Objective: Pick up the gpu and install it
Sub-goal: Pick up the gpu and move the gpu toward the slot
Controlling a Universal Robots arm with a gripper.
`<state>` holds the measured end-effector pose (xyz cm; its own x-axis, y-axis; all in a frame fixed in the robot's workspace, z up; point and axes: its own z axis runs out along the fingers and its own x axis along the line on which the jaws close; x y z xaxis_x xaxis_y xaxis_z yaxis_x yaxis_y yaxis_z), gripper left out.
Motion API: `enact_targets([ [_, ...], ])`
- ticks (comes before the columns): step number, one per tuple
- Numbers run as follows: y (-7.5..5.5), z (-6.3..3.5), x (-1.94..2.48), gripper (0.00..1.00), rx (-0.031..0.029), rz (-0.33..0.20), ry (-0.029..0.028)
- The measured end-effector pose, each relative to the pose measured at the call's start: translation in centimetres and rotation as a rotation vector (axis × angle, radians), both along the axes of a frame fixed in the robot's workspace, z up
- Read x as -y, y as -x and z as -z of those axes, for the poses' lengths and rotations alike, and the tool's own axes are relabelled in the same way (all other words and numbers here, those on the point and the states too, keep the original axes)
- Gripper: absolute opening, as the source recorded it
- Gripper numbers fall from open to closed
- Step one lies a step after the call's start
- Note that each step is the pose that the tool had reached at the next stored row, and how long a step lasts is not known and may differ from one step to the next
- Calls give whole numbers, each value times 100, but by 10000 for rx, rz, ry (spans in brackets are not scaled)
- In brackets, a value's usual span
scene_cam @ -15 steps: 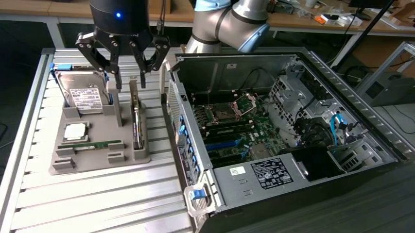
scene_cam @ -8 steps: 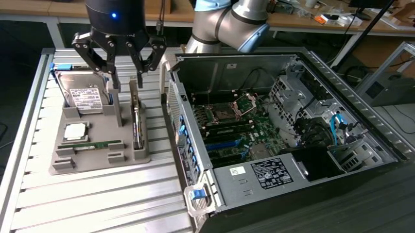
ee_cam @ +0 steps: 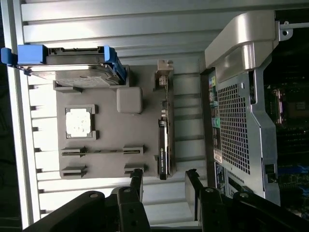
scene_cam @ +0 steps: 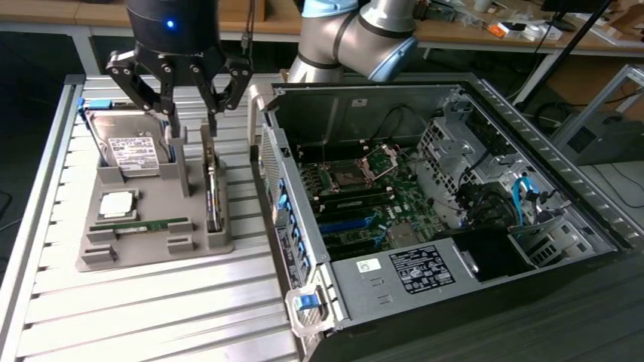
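Hovering with jaws spread wide and empty, the gripper (scene_cam: 191,121) hangs over the grey tray (scene_cam: 151,253), roughly in line with the gpu (scene_cam: 213,188) standing on edge in the tray's slot nearest the pc case (scene_cam: 403,105). I'd squeeze the thin card's flat black faces squarely, not the silvery bracket end. Tray's matte moulded plastic.

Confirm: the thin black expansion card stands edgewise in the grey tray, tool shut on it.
Wrong: the tool is open above the thin black expansion card, which does stand edgewise in the grey tray; the exterior view shows it.
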<state>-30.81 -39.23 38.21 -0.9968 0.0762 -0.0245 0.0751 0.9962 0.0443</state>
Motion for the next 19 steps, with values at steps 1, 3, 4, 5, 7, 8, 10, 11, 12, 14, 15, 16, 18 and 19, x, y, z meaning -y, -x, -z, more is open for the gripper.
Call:
enact_targets([
  [1,7,2,-5,48,0,0,0],
  [3,21,8,-14,48,1,0,-1],
  [4,29,11,-17,48,3,0,-1],
  [5,36,13,-20,48,2,0,0],
  [7,57,19,-23,48,1,0,0],
  [8,67,22,-24,48,1,0,0],
  [10,82,29,-26,48,2,0,-2],
  [11,86,32,-28,48,1,0,-1],
  [12,86,34,-30,48,0,-1,0],
  [14,87,45,-40,48,1,0,0],
  [15,87,54,-49,48,0,0,0],
  [16,87,58,-54,48,0,0,0],
  [18,87,69,-67,48,0,0,0],
  [19,87,74,-73,48,0,0,0],
])
